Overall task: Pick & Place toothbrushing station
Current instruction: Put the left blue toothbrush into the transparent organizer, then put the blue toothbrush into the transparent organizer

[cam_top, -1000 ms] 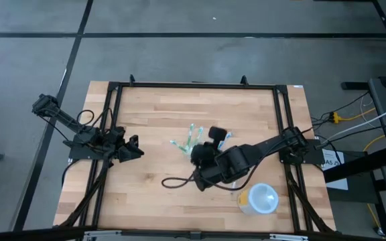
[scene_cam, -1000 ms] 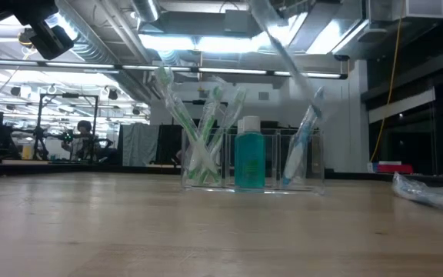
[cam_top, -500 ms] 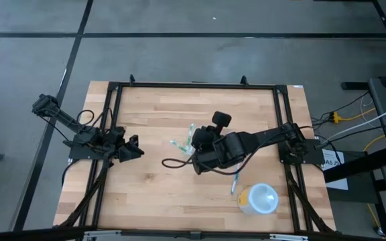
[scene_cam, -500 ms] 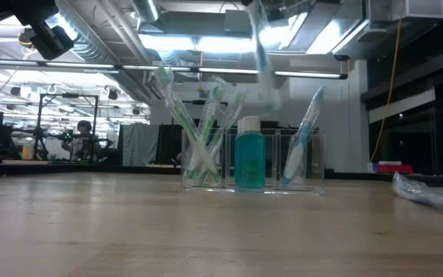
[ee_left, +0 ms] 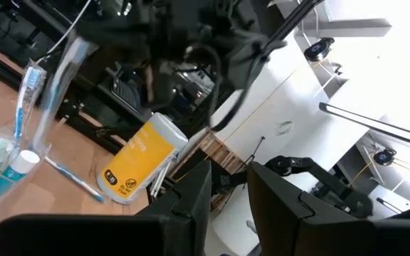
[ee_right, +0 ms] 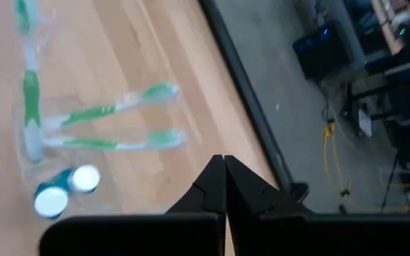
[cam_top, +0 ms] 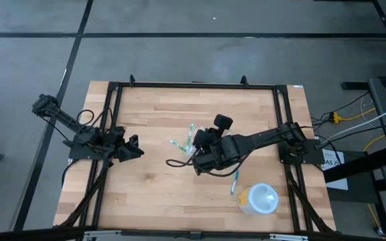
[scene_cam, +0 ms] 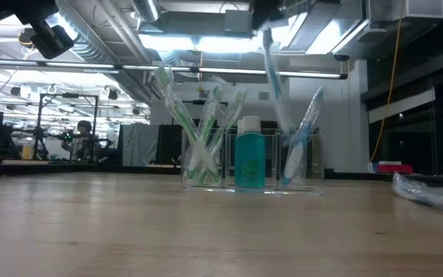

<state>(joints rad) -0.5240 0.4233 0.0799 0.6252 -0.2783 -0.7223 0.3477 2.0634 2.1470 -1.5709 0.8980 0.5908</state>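
Mid-table crowded, L side + back edge open.

R arm [cam_top: 260,139] lies across the table's [cam_top: 153,201] right-centre, its gripper [cam_top: 200,157] over the toothbrushing station [scene_cam: 252,161]; approach from the right is blocked by arm + trailing cable [cam_top: 176,163]. Green brushes [scene_cam: 198,131] fan up and out of the holder, a blue brush [scene_cam: 271,69] hangs above it, so top access is tight. Front right: yellow-labelled wipes canister and loose blue brush [cam_top: 234,182] just beside it. L gripper [cam_top: 131,147] sits at the left edge, bare wood between it and station.
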